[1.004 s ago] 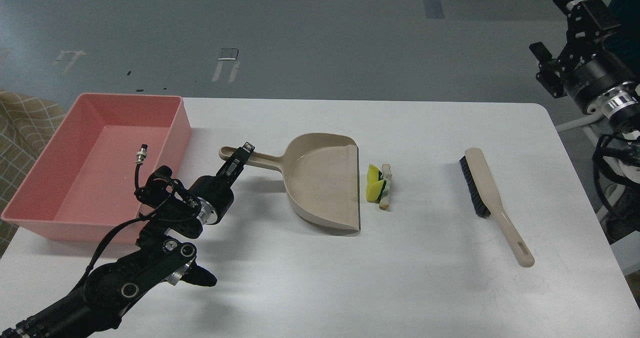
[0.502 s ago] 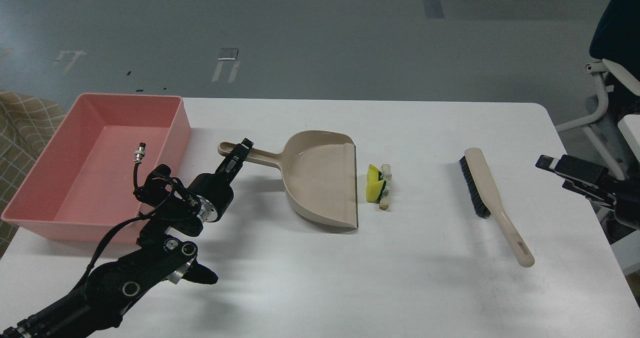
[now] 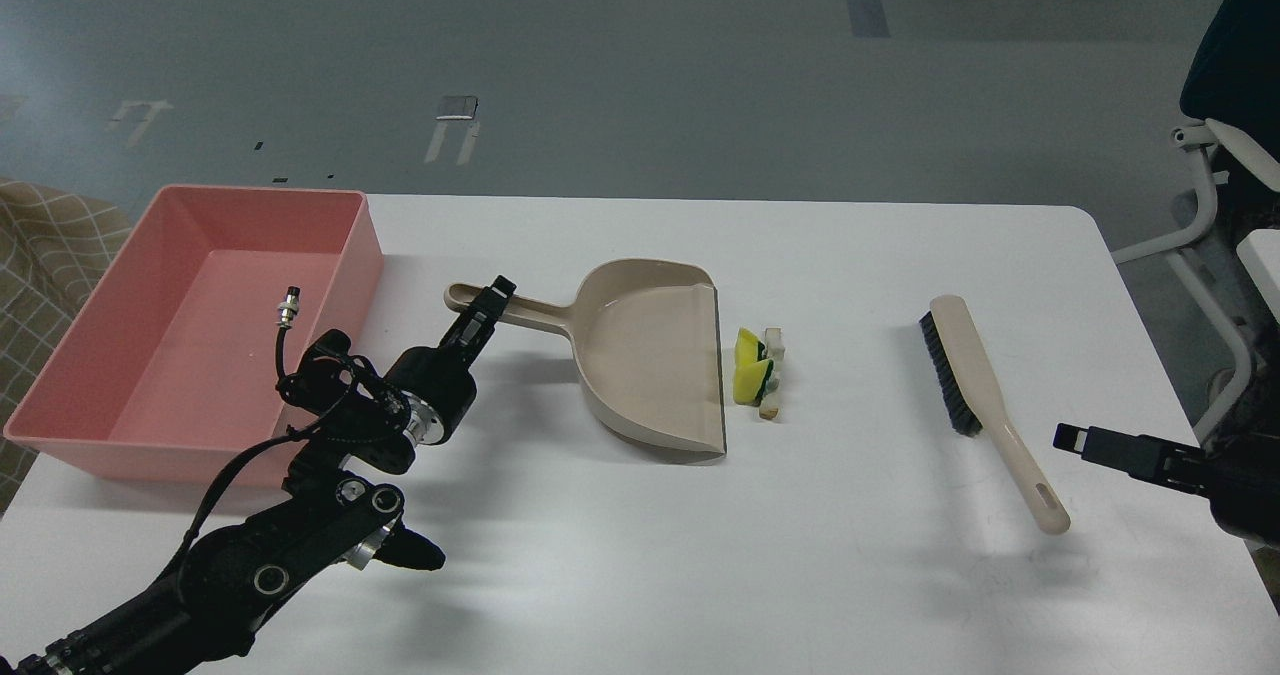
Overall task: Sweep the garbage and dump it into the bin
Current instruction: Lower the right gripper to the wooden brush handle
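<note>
Head view: white table (image 3: 640, 575), grey floor (image 3: 640, 75).

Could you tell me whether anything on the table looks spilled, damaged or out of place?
Only the garbage: yellow and beige scraps loose on the table just off the dustpan lip. The bin holds none, and the brush lies flat.

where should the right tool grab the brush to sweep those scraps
Probably the brush's bare beige handle, around, coming from the right, where the right tool already hovers. The handle end points toward the near right of the table, while the dark bristles run along the left edge of the far half, facing the garbage; that grip leaves them free.
</note>
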Robot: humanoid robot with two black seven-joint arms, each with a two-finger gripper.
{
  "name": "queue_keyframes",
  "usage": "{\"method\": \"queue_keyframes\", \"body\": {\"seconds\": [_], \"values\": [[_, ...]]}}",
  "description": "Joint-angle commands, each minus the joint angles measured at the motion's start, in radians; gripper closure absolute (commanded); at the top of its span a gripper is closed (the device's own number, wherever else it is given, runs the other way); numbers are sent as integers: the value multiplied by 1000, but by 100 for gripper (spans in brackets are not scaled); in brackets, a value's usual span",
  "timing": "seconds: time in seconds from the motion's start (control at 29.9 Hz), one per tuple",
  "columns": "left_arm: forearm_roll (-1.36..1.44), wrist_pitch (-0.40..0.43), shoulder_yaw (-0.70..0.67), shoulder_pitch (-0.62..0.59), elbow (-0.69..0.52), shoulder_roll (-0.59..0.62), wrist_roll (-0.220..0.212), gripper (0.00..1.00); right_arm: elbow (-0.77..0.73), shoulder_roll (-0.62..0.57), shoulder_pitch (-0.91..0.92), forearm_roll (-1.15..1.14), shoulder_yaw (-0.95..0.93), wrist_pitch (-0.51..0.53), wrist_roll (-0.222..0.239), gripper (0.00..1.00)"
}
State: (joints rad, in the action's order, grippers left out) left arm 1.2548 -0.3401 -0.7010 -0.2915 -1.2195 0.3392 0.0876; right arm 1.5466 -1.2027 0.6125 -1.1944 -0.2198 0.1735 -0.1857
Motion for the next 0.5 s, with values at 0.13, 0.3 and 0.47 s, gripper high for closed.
{"method": "queue_keyframes", "body": {"seconds": [0.13,0.3,0.47], "values": [[0,0,0,-1,0,0,1,100,-13,89,7,-14,2,0,67,4],[0,0,0,-5,0,0,6,100,-22,135,6,-24,2,0,100,13],[0,1,0,-5,0,-2,12,100,-20,152,7,-24,2,0,129,26]]}}
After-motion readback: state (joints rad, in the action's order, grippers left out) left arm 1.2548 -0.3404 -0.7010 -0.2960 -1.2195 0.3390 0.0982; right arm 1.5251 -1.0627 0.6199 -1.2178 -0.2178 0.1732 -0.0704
